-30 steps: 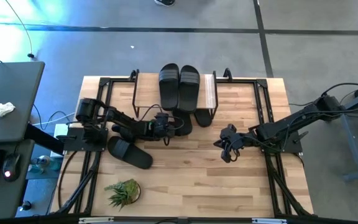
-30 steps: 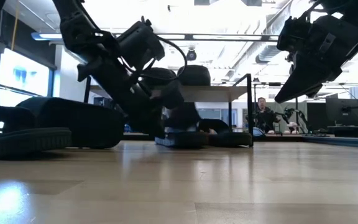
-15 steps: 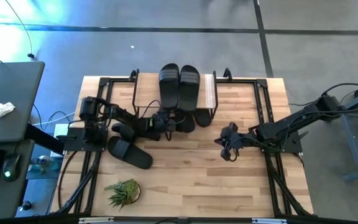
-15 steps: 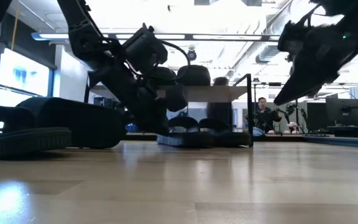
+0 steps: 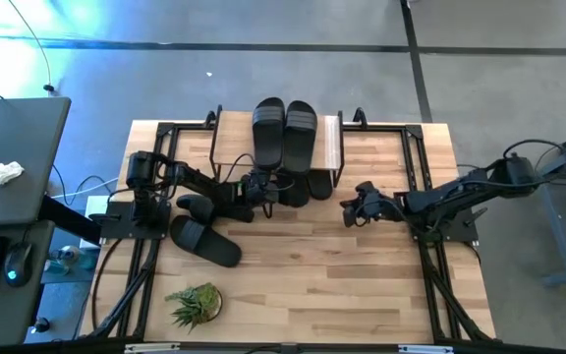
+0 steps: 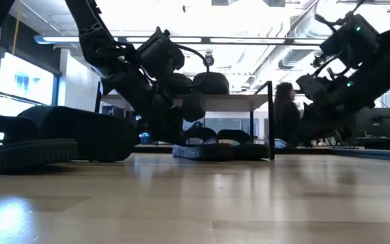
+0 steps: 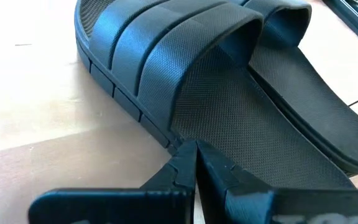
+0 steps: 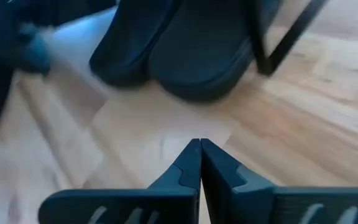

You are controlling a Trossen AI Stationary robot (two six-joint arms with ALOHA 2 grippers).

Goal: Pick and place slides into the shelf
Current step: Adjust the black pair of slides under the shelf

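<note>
The shelf (image 5: 226,147) stands at the table's far middle with two black slides (image 5: 283,131) on its wooden top. Two more slides (image 5: 305,187) lie side by side on their soles under it, also in the low view (image 6: 219,142). My left gripper (image 5: 260,187) is shut, low at the left one of these (image 7: 166,62). My right gripper (image 5: 348,208) is shut and hovers above the bare table (image 8: 199,146), right of the shelf's near corner, pointing at the lower slides (image 8: 185,56). Two loose slides (image 5: 204,243) (image 5: 193,206) lie near the left edge. My left gripper has its shut fingertips (image 7: 188,152) against the side edge of the sole (image 7: 166,138) of the left lower slide, behind its strap. The fingers come low and slanting from the table's left. The slide lies flat on its sole under the shelf, beside the other slide (image 7: 303,106).
A small potted plant (image 5: 195,303) sits near the table's near left corner. Black frame rails (image 5: 430,246) run along both sides of the table. A grey side desk (image 5: 8,167) with a keyboard stands to the left. Bare wood lies across the near middle of the table.
My left gripper has moved toward the shelf, and the slide at its tips has slid farther under the shelf and settled flat beside the other. My right gripper has moved toward the far edge and down, and tipped from pointing down to a slant, facing the shelf.
</note>
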